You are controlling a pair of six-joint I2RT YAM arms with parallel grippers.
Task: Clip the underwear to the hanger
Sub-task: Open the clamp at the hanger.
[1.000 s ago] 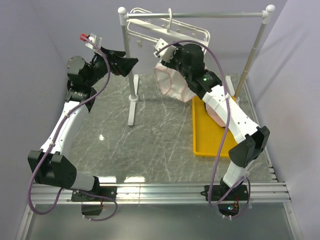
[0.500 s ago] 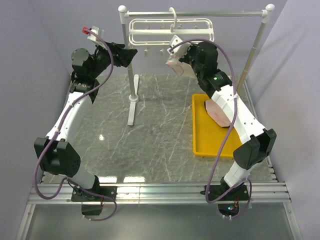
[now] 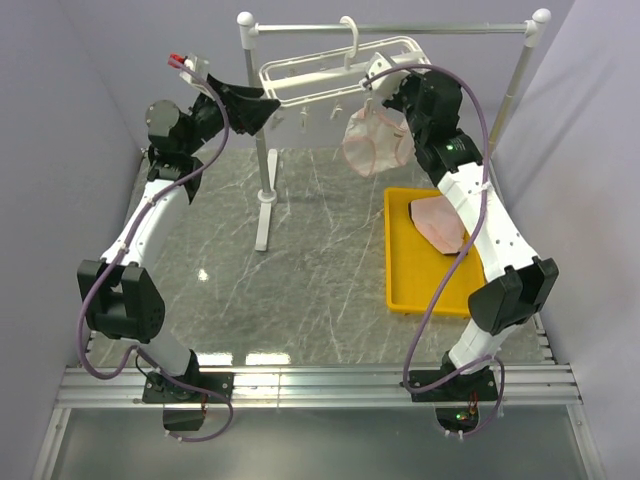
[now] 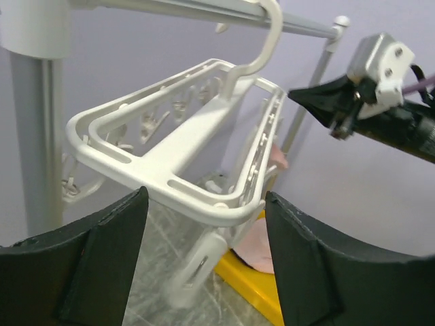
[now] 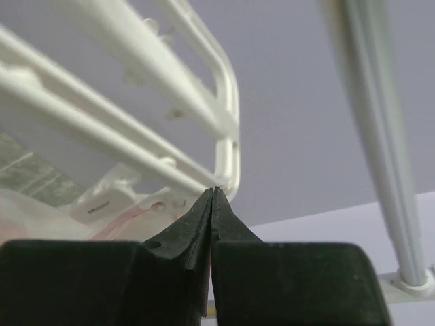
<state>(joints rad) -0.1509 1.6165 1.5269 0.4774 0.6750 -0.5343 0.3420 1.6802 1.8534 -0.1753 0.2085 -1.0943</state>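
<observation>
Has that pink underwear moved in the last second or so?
Yes. In the top view the underwear has shifted right, farther from the stand's left post, and now hangs spread out below the hanger.
</observation>
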